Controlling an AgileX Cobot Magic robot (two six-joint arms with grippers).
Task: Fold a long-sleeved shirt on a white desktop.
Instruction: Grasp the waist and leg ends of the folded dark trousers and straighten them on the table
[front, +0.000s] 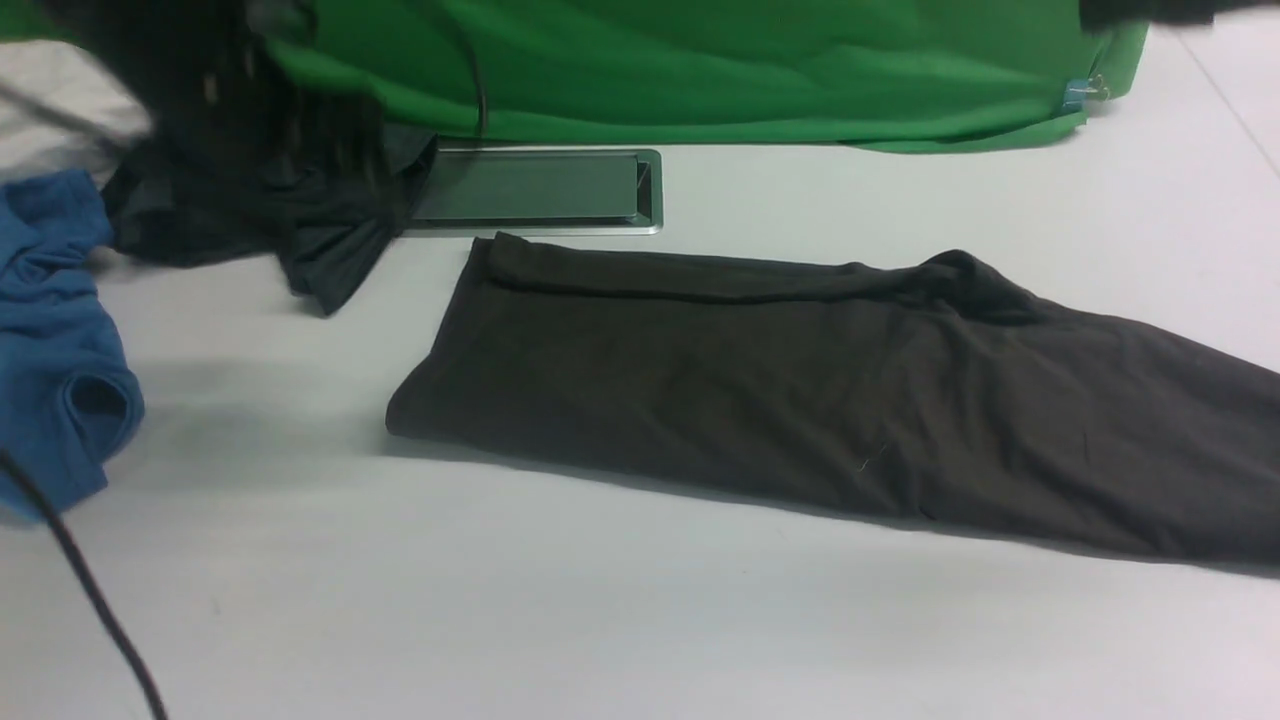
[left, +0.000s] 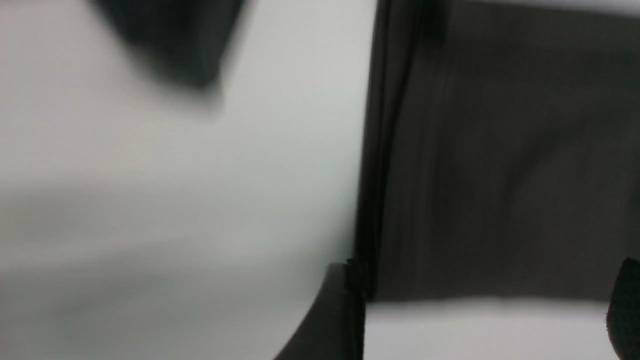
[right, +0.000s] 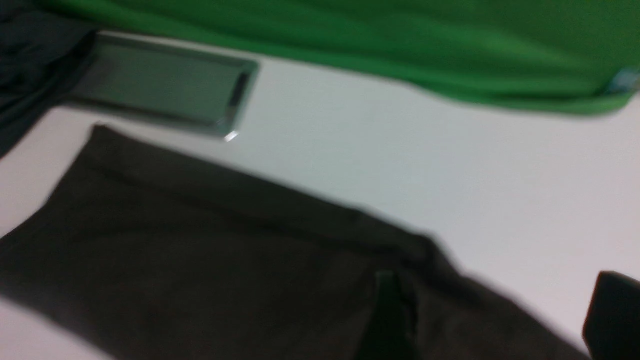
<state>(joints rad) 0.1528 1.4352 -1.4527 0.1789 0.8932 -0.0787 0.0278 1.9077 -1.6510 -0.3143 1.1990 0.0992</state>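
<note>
The long-sleeved shirt (front: 800, 390) lies flat on the white desktop (front: 600, 600). It is folded into one long, dark brown strip. The strip starts near the middle of the desk and runs off toward the right side. Its cloth is smooth, with a small bump along the far edge.

Just behind the shirt's far left corner is a metal-framed hatch (front: 530, 190). It is like a shallow box set down into the desk. Its inside looks flat and grey. A dark grey garment (front: 330, 240) hangs over the hatch's left end and covers that corner.

A green cloth (front: 700, 70) lies across the far side of the desk. A blue garment (front: 50, 340) is bunched up at the left side. A thin black cable (front: 90, 600) crosses the near left corner.

The left gripper (left: 480, 310) is above the shirt's short end. Its fingers (left: 330, 320) are spread wide and hold nothing. The right gripper (right: 500, 315) is above the shirt's far edge. Its fingers (right: 610, 310) are also wide apart, with no cloth pinched between them. Both wrist pictures are blurry.
</note>
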